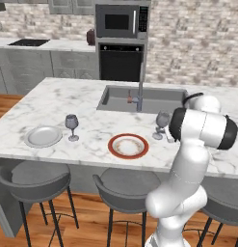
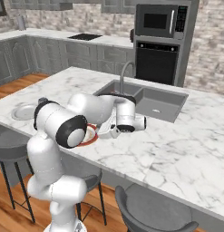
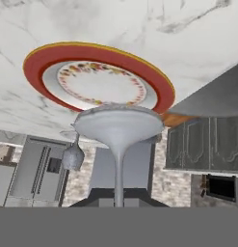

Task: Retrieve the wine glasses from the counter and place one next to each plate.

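One wine glass (image 1: pixel 162 121) is held in the air just right of the red-rimmed plate (image 1: pixel 128 145) on the marble island, half hidden by my arm. In the upside-down hand view its round foot (image 3: pixel 118 124) hangs above the marble, overlapping that plate's edge, and its thin stem runs down to the bottom centre, where my gripper (image 2: pixel 108 132) is shut on it. The other wine glass (image 1: pixel 72 126) stands free, right of the plain grey plate (image 1: pixel 43 136). The counter (image 1: pixel 58 45) with the black cooktop lies at the back left.
A sink (image 1: pixel 144 99) with a tall faucet (image 1: pixel 139 82) lies behind the plates. Stools (image 1: pixel 36 181) line the island's near edge. Oven and microwave (image 1: pixel 121 21) stand at the back wall. Bare marble stretches right of the sink (image 2: pixel 177 145).
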You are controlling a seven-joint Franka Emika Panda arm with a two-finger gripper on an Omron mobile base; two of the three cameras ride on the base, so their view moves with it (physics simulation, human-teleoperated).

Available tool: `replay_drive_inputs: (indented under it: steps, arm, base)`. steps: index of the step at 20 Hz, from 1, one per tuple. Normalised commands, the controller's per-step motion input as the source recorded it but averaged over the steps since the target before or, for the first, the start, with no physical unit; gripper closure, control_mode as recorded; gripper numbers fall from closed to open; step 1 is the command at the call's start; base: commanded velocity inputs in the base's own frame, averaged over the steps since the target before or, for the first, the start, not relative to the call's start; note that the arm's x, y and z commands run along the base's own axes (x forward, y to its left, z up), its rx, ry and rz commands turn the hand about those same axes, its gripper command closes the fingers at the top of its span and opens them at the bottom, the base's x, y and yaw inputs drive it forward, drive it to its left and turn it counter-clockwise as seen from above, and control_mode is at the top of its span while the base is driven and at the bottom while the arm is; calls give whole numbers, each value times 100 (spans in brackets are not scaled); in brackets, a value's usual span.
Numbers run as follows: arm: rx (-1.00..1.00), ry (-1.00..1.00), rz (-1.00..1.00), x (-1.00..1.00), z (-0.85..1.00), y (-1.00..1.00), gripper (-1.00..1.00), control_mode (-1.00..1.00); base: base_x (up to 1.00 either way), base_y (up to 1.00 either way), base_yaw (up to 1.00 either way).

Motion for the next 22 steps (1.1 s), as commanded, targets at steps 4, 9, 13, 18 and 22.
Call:
replay_drive_inputs:
  steps: [4, 9, 13, 18, 22]
  arm:
    - [0, 0, 0, 26, -27, 0, 100, -100]
    - [0, 0, 0, 13, -22, 0, 100, -100]
    - [-2, 0, 0, 0, -16, 0, 100, -100]
    - [-4, 0, 0, 0, -13, 0, 100, -100]
    - [-4, 0, 0, 0, -17, 0, 100, -100]
  base:
    - [0, 0, 0]
    - [0, 0, 0]
    - [0, 0, 0]
    - [0, 0, 0]
    - [0, 0, 0]
